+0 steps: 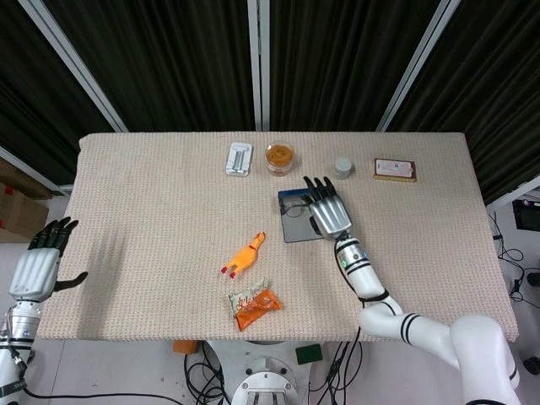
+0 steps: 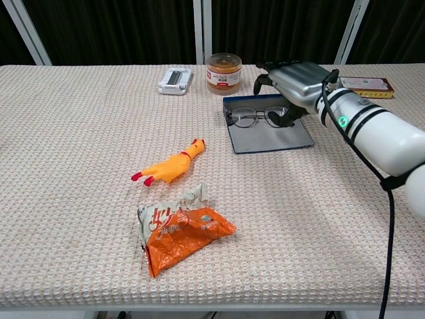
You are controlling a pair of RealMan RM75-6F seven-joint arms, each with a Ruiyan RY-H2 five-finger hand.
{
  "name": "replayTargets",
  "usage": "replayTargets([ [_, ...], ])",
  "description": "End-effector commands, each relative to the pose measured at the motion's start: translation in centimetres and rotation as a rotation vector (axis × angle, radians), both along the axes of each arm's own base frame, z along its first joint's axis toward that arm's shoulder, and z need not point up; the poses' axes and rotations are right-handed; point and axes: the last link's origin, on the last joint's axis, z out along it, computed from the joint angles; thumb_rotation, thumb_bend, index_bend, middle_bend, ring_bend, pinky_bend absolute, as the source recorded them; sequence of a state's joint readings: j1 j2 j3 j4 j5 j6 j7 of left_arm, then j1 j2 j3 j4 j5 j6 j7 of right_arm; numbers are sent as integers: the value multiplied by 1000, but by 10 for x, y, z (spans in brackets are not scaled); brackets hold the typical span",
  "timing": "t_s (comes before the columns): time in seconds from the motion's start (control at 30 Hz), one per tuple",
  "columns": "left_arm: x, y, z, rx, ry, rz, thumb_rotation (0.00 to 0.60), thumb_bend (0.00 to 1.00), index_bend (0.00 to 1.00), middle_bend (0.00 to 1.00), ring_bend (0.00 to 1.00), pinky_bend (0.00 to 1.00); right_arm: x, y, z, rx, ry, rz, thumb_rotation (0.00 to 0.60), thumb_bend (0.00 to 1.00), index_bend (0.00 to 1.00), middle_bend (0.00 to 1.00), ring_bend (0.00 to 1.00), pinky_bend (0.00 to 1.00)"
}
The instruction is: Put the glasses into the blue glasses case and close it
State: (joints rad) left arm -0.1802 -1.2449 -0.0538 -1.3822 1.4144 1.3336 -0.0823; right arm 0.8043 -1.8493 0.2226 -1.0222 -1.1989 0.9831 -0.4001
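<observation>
glasses [image 2: 255,117] lie on the open blue case [image 2: 279,136] mid-worktop [image 2: 80,199]. far left, the left hand [image 1: 38,266] hangs off the edge, fingers apart, holding nothing. a toy chicken [image 2: 169,167] and orange packet [image 2: 182,229] lie nearer. the right hand [image 2: 295,80] hovers over the case's right end, fingers spread.

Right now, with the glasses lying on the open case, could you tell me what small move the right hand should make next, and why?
Probably move the right hand to the case's front flap to fold it shut. The glasses already lie on the open case, and the hand seems to hold nothing beside them, so only closing looks left to do.
</observation>
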Motion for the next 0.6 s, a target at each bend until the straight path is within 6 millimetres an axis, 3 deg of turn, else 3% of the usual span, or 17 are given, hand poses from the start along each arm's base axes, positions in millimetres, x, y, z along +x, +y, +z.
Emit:
replayTargets([
  [0.03,1,1,-1,-4,1,-3,594,133,82,43,0,136,-11,13,8,39,16,-7,593,668,407,0,0,0],
  [0.1,2,1,-1,-6,0,-5,595,134,83,43,0,136,-10,12,7,58,15,-29,522,773,409,0,0,0],
  [0.2,2,2,-1,-6,0,-5,596,133,83,43,0,136,-6,9,5,68,19,-47,446,819,414,0,0,0],
  [0.6,4,4,4,-1,8,-12,595,133,83,43,0,136,2,-4,-13,84,104,-83,437,825,392,0,0,0],
])
